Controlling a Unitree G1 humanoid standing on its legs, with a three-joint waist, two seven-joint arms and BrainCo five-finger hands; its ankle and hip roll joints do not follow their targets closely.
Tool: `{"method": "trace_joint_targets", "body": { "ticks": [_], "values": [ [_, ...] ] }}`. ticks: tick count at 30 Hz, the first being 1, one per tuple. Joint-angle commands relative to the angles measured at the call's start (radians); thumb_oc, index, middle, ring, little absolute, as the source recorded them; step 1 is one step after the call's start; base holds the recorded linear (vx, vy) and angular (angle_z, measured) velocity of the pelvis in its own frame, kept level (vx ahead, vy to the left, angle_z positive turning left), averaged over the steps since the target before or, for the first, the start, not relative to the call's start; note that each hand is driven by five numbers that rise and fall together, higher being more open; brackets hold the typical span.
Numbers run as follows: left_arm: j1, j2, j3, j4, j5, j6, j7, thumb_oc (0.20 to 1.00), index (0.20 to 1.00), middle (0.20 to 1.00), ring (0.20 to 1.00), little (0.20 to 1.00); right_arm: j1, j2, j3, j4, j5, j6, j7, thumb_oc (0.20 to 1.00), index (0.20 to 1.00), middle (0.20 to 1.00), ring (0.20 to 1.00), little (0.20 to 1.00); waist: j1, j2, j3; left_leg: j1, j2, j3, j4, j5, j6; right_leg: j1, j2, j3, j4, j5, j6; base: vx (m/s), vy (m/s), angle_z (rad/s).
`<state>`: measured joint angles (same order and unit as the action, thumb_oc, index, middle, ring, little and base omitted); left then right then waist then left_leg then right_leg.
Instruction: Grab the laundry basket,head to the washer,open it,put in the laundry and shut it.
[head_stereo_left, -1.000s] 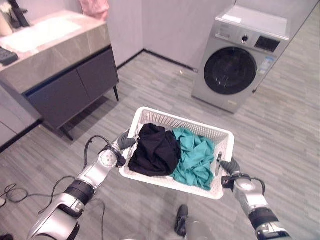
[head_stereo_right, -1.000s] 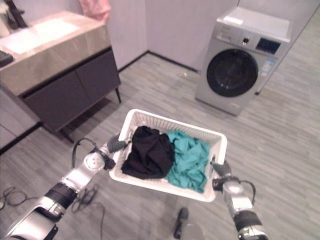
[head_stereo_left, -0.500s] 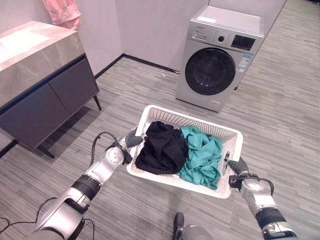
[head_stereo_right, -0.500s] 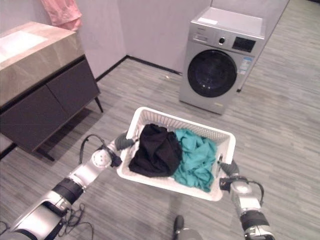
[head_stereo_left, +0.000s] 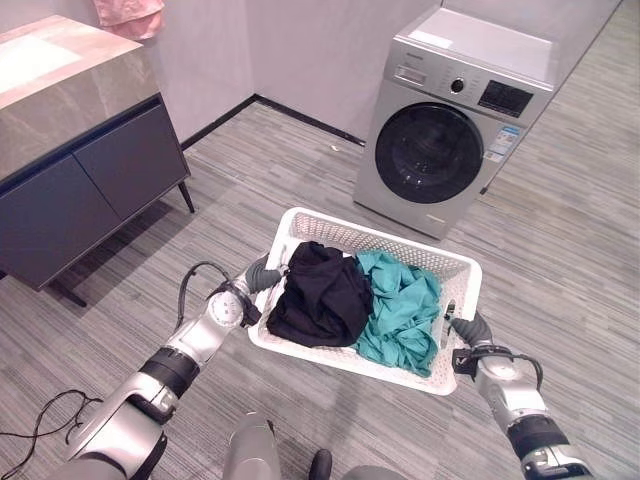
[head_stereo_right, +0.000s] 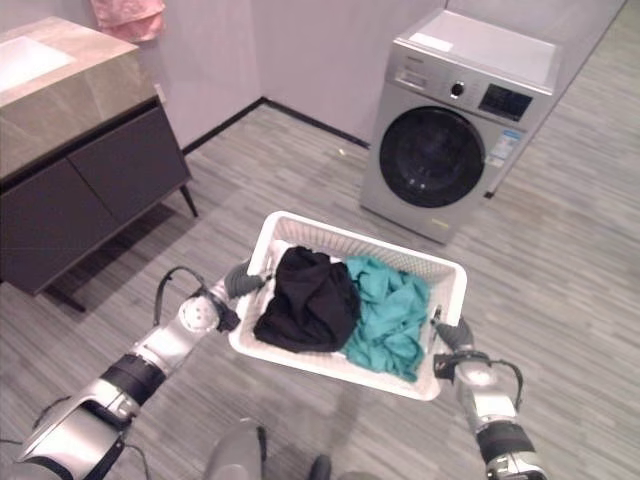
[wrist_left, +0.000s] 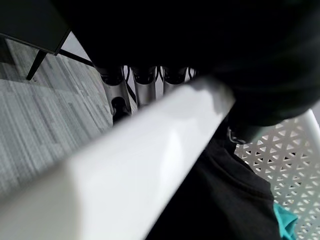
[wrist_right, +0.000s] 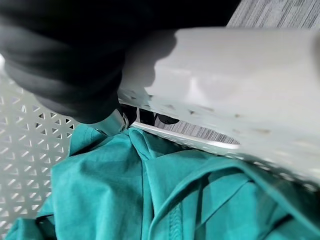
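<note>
I carry a white perforated laundry basket (head_stereo_left: 325, 230) above the floor, holding it between both hands. A black garment (head_stereo_left: 318, 297) lies in its left half and a teal one (head_stereo_left: 400, 308) in its right half. My left hand (head_stereo_left: 250, 285) is curled round the basket's left rim (wrist_left: 115, 170). At the opposite end, my right hand (head_stereo_left: 470, 335) grips the right rim (wrist_right: 240, 135). The silver front-loading washer (head_stereo_left: 455, 115) stands ahead against the far wall, with its round dark door (head_stereo_left: 428, 153) closed.
A dark vanity cabinet (head_stereo_left: 80, 185) with a stone top stands on the left. A pink towel (head_stereo_left: 128, 12) hangs on the wall above it. Grey plank floor (head_stereo_left: 560, 230) lies open between the basket and the washer.
The camera has moved, so the washer and the cabinet sit differently in view. Both hands keep their hold on the basket, and the clothes lie as before.
</note>
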<state>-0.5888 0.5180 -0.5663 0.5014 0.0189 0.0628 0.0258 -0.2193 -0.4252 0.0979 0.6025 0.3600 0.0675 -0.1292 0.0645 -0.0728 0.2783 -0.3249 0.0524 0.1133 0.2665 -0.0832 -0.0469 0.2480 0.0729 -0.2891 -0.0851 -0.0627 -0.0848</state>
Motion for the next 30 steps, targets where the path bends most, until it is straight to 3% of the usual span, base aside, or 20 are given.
{"method": "trace_joint_targets", "body": {
  "ticks": [1,5,7,8,9,10,11,12,13,15,17,18,19,20,21,24,25,30],
  "values": [
    [-0.138,0.053,0.04,0.026,-0.011,-0.068,0.058,0.2,0.2,0.2,0.2,0.2,0.032,-0.128,-0.074,-0.031,0.04,-0.078,0.004,0.2,0.2,0.2,0.2,0.2,0.051,0.025,-0.082,0.01,0.0,0.019,-0.046,0.118,0.021,-0.01,-0.043,0.029,0.049,-0.092,0.081,0.17,0.02,-0.04],
    [-0.142,0.068,0.029,0.033,-0.01,-0.069,0.05,0.2,0.2,0.2,0.2,0.2,-0.002,-0.116,-0.055,0.017,0.042,-0.076,0.004,0.2,0.2,0.2,0.2,0.2,0.075,0.018,-0.127,0.07,-0.017,0.01,-0.07,0.119,0.049,0.023,-0.032,0.06,0.062,-0.138,0.089,0.36,0.067,-0.16],
    [-0.131,0.083,0.026,0.036,-0.013,-0.07,0.053,0.2,0.2,0.2,0.2,0.2,-0.012,-0.109,-0.041,0.04,0.046,-0.082,0.012,0.2,0.2,0.2,0.2,0.2,0.093,0.002,-0.146,0.095,-0.05,-0.037,-0.044,0.091,0.071,0.019,-0.043,0.08,0.159,-0.151,0.098,0.46,0.108,-0.25],
    [-0.117,0.104,0.03,0.044,-0.014,-0.07,0.057,0.2,0.2,0.2,0.2,0.2,-0.02,-0.096,-0.033,0.058,0.044,-0.082,0.025,0.2,0.2,0.2,0.2,0.2,0.105,-0.011,-0.159,0.165,-0.07,-0.021,-0.044,0.038,0.108,-0.009,-0.068,0.073,0.347,-0.12,0.151,0.46,0.142,-0.33],
    [-0.117,0.104,0.031,0.044,-0.014,-0.07,0.057,0.2,0.2,0.2,0.2,0.2,-0.021,-0.096,-0.032,0.059,0.044,-0.082,0.025,0.2,0.2,0.2,0.2,0.2,0.106,-0.01,-0.16,0.164,-0.069,-0.02,-0.047,0.042,0.108,-0.013,-0.068,0.074,0.351,-0.12,0.151,0.55,0.258,-0.33],
    [-0.112,0.109,0.036,0.052,-0.005,-0.067,0.064,0.2,0.2,0.2,0.2,0.2,-0.048,-0.09,-0.031,0.074,0.031,-0.073,0.033,0.2,0.2,0.2,0.2,0.2,0.1,0.003,-0.146,0.241,-0.064,0.017,-0.043,-0.005,0.142,-0.091,-0.142,0.038,0.606,-0.019,0.227,0.29,0.22,-0.24],
    [-0.107,0.109,0.04,0.047,-0.005,-0.066,0.067,0.2,0.2,0.2,0.2,0.2,-0.057,-0.089,-0.028,0.076,0.016,-0.065,0.038,0.2,0.2,0.2,0.2,0.2,0.088,0.016,-0.135,0.269,-0.066,0.022,-0.045,-0.021,0.161,-0.129,-0.174,0.028,0.737,0.023,0.246,0.28,0.218,-0.27],
    [-0.107,0.109,0.041,0.047,-0.005,-0.066,0.067,0.2,0.2,0.2,0.2,0.2,-0.058,-0.09,-0.028,0.076,0.016,-0.065,0.038,0.2,0.2,0.2,0.2,0.2,0.088,0.017,-0.136,0.267,-0.066,0.022,-0.048,-0.017,0.161,-0.134,-0.174,0.029,0.739,0.024,0.245,0.19,0.21,-0.1],
    [-0.084,0.112,0.053,0.041,-0.012,-0.064,0.068,0.2,0.2,0.2,0.2,0.2,-0.069,-0.082,-0.029,0.084,0.009,-0.06,0.048,0.2,0.2,0.2,0.2,0.2,0.068,0.054,-0.128,0.328,-0.063,0.03,-0.068,-0.037,0.186,-0.203,-0.215,0.002,0.9,0.046,0.249,0.2,0.183,0.02],
    [-0.076,0.111,0.061,0.036,-0.016,-0.063,0.068,0.2,0.2,0.2,0.2,0.2,-0.07,-0.081,-0.03,0.086,0.005,-0.057,0.049,0.2,0.2,0.2,0.2,0.2,0.063,0.062,-0.123,0.358,-0.07,0.027,-0.089,-0.04,0.195,-0.238,-0.24,-0.001,0.934,0.034,0.238,0.21,0.125,-0.11],
    [-0.049,0.109,0.08,0.016,-0.014,-0.061,0.065,0.2,0.2,0.2,0.2,0.2,-0.063,-0.084,-0.049,0.08,0.027,-0.063,0.048,0.2,0.2,0.2,0.2,0.2,0.049,0.07,-0.115,0.398,-0.093,-0.011,-0.119,-0.045,0.194,-0.291,-0.234,0.026,0.774,-0.024,0.21,0.19,0.005,0.0],
    [-0.049,0.109,0.08,0.015,-0.013,-0.061,0.065,0.2,0.2,0.2,0.2,0.2,-0.063,-0.084,-0.049,0.08,0.027,-0.063,0.048,0.2,0.2,0.2,0.2,0.2,0.048,0.073,-0.116,0.396,-0.089,-0.012,-0.122,-0.041,0.193,-0.29,-0.23,0.023,0.767,-0.019,0.207,0.15,-0.067,0.33],
    [-0.045,0.111,0.086,0.024,-0.012,-0.064,0.058,0.2,0.2,0.2,0.2,0.2,-0.055,-0.093,-0.056,0.065,0.03,-0.071,0.054,0.2,0.2,0.2,0.2,0.2,0.036,0.077,-0.118,0.409,-0.091,-0.035,-0.142,-0.045,0.177,-0.288,-0.223,0.054,0.598,-0.063,0.195,0.14,-0.108,0.31],
    [-0.05,0.111,0.086,0.032,-0.011,-0.064,0.06,0.2,0.2,0.2,0.2,0.2,-0.054,-0.098,-0.056,0.062,0.033,-0.078,0.053,0.2,0.2,0.2,0.2,0.2,0.029,0.076,-0.12,0.409,-0.091,-0.051,-0.148,-0.045,0.169,-0.287,-0.21,0.095,0.49,-0.067,0.192,0.19,-0.136,0.45],
    [-0.051,0.108,0.086,0.038,-0.008,-0.067,0.061,0.2,0.2,0.2,0.2,0.2,-0.05,-0.102,-0.063,0.056,0.04,-0.084,0.051,0.2,0.2,0.2,0.2,0.2,0.018,0.082,-0.121,0.414,-0.087,-0.068,-0.158,-0.046,0.163,-0.297,-0.209,0.144,0.42,-0.042,0.198,0.08,-0.086,0.46],
    [-0.056,0.099,0.085,0.051,-0.002,-0.068,0.069,0.2,0.2,0.2,0.2,0.2,-0.044,-0.103,-0.073,0.043,0.047,-0.091,0.051,0.2,0.2,0.2,0.2,0.2,0.007,0.087,-0.128,0.423,-0.084,-0.077,-0.18,-0.046,0.154,-0.297,-0.225,0.189,0.3,0.014,0.21,0.12,-0.087,0.56],
    [-0.057,0.091,0.083,0.068,0.008,-0.069,0.075,0.2,0.2,0.2,0.2,0.2,-0.044,-0.101,-0.073,0.046,0.051,-0.095,0.053,0.2,0.2,0.2,0.2,0.2,0.002,0.09,-0.134,0.438,-0.079,-0.085,-0.197,-0.053,0.146,-0.307,-0.257,0.197,0.218,0.071,0.227,0.15,-0.122,0.29],
    [-0.045,0.1,0.09,0.083,0.027,-0.074,0.08,0.2,0.2,0.2,0.2,0.2,-0.045,-0.097,-0.071,0.059,0.056,-0.09,0.065,0.2,0.2,0.2,0.2,0.2,0.009,0.087,-0.138,0.487,-0.047,-0.074,-0.216,-0.076,0.119,-0.305,-0.29,0.126,0.103,0.142,0.251,0.19,-0.2,0.11]
  ]
}}
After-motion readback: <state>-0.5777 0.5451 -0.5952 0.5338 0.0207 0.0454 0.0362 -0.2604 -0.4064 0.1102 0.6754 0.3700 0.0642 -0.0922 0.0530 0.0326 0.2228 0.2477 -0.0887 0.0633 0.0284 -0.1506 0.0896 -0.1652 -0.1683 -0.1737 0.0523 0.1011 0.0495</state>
